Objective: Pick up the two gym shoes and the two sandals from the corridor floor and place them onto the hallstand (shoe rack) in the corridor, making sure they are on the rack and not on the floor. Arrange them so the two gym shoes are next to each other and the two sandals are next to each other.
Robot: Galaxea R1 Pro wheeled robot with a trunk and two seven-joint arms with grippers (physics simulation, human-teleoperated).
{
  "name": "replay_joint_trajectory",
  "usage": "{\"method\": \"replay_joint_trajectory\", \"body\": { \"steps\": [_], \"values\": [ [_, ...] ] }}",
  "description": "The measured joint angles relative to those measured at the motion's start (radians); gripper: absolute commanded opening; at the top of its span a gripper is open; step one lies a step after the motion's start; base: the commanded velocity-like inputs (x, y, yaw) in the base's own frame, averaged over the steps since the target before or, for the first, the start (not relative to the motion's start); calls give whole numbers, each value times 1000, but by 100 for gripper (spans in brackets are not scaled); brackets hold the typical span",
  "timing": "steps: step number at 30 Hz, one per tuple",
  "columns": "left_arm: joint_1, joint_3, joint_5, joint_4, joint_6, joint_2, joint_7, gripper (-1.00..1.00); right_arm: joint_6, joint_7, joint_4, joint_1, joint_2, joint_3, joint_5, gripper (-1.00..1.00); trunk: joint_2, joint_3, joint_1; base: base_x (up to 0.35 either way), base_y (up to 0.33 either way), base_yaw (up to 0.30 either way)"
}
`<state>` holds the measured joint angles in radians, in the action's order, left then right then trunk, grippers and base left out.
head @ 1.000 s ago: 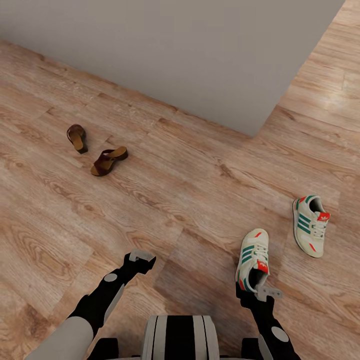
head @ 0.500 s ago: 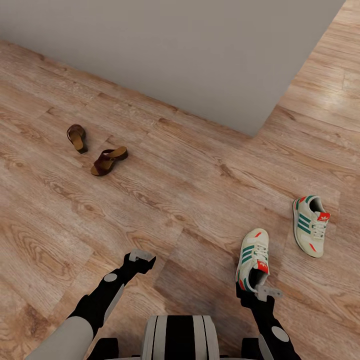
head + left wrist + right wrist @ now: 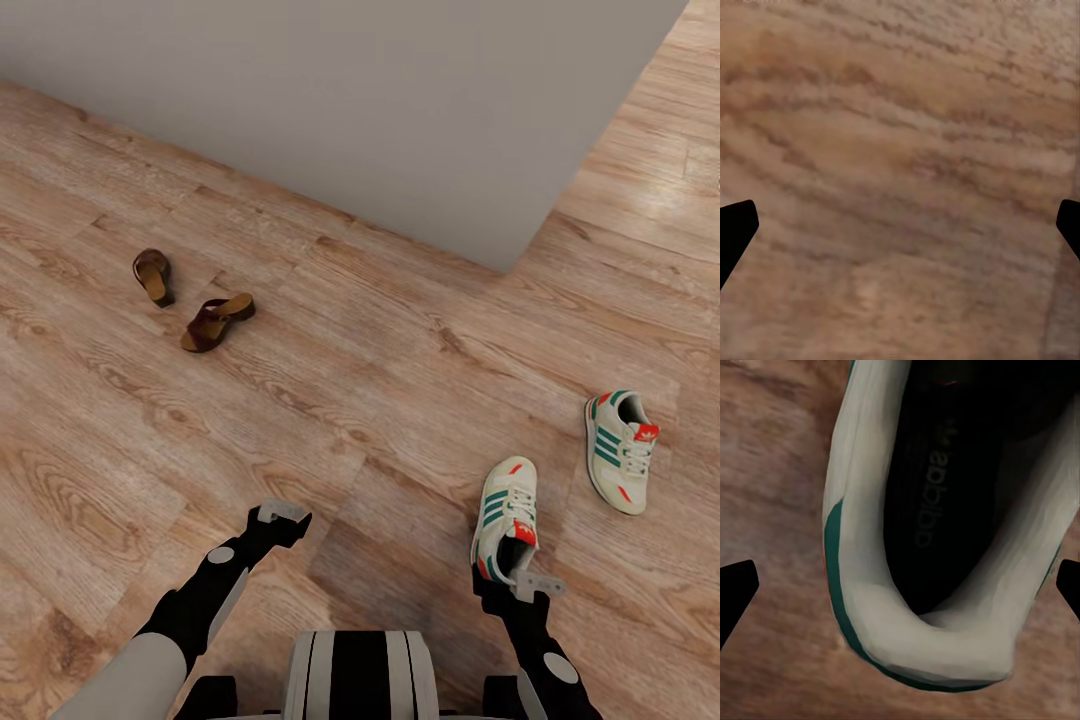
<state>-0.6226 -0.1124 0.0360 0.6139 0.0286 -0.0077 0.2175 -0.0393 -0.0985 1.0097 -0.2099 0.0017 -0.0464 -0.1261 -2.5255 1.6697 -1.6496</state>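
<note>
Two cream-white gym shoes with green stripes lie on the wood-plank corridor floor (image 3: pixel 380 400): the near shoe (image 3: pixel 506 518) just ahead of my right arm, the other shoe (image 3: pixel 620 450) further right. My right gripper (image 3: pixel 522 583) hovers open at the near shoe's heel; the right wrist view looks down into the heel opening (image 3: pixel 945 510), with the gripper (image 3: pixel 900 592) spread wide on either side. Two dark brown sandals (image 3: pixel 152 276) (image 3: pixel 216 322) lie far off to the left. My left gripper (image 3: pixel 280 515) hangs open over bare floor (image 3: pixel 900 150). The hallstand is out of view.
A plain grey wall (image 3: pixel 350 100) runs across the back, and its corner juts out at the right centre. The floor continues past that corner at the upper right. My trunk (image 3: pixel 358 675) shows at the lower edge of the head view.
</note>
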Motion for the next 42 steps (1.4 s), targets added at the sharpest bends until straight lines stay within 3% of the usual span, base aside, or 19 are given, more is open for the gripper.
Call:
{"method": "replay_joint_trajectory", "body": {
  "steps": [12, 42],
  "values": [
    [0, 0, 0, 0, 0, 0, 0, 100, 0, 0, 3, 0, 0, 0, 0, 100, 0, 0, 0, 0, 0, -139],
    [0, 2, 0, 0, 4, -1, 0, 100, 0, 0, 5, 0, 0, 0, 0, 100, 0, 0, 0, 28, 8, -5]
  ]
}}
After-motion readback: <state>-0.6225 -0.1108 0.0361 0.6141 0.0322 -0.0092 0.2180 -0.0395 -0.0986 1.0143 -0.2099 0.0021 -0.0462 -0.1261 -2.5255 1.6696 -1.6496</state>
